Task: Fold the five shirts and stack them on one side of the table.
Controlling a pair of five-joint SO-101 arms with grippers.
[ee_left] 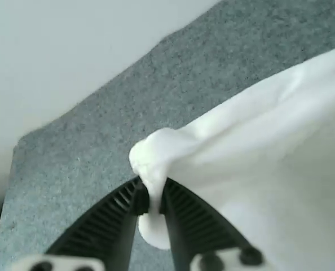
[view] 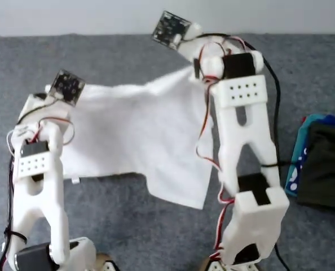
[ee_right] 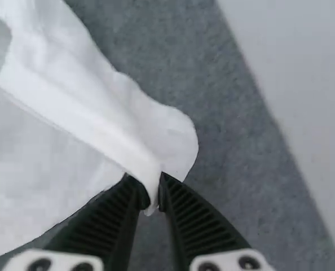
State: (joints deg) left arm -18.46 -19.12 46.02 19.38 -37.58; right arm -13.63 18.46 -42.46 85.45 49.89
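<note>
From above, the white shirt (view: 133, 141) was held up between the grippers over the grey table (view: 128, 226), not yet folded. A pile of folded shirts (view: 320, 164) sat at the right edge, so I judged the task was partly done. At the left wrist, the left gripper (ee_left: 150, 203) pinched a bunched corner. At the right wrist, the right gripper (ee_right: 150, 195) clamped another corner, and a pale wall (ee_right: 303, 68) stood behind.

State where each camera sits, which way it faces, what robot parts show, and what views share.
High view: fixed above the table, looking down; left arm, right arm, a white shirt spread between them, folded shirts at the right edge.
Left wrist view: on the left arm, looking along the left tool, shut on a shirt corner.
Right wrist view: on the right arm, looking along the right tool, shut on another corner.
Shared: all three show the white shirt and table.
</note>
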